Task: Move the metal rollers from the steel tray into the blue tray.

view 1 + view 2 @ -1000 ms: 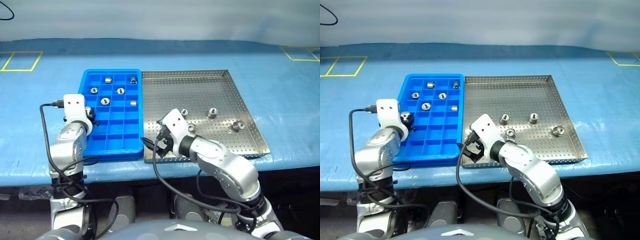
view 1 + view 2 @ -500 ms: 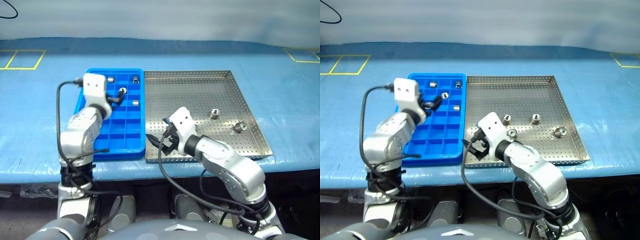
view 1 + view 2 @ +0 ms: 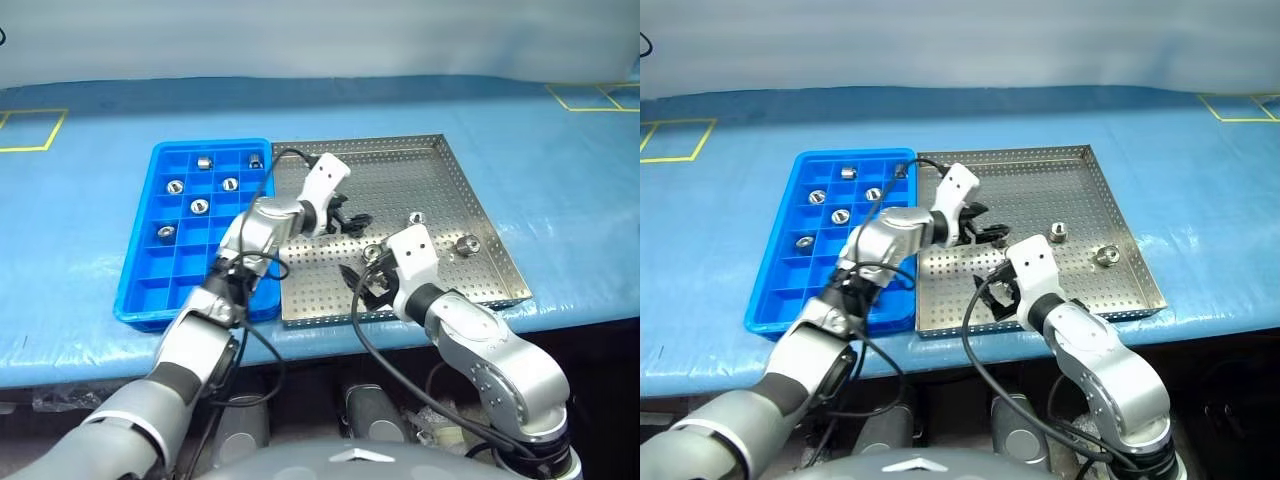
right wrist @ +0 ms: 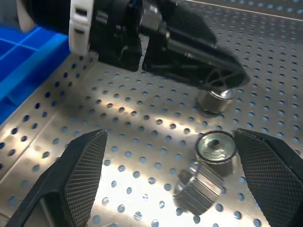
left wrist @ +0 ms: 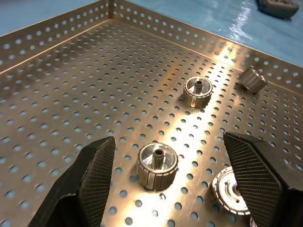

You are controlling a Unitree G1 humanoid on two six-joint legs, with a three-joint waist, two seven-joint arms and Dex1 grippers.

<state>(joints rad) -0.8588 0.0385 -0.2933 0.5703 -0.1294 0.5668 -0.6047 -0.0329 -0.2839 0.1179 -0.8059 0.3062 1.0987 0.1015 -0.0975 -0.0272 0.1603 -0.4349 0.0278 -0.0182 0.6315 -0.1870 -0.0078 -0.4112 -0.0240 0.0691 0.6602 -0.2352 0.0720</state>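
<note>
At frame centre, the left gripper [image 5: 163, 184], spread wide and empty, straddles an upright roller [image 5: 157, 165].

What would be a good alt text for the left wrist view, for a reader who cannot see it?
The left gripper has its two black fingers open above the steel tray, with an upright metal roller between them. Three more rollers lie on the perforated floor: one upright farther on, one on its side near the rim, and one beside the other finger.
</note>
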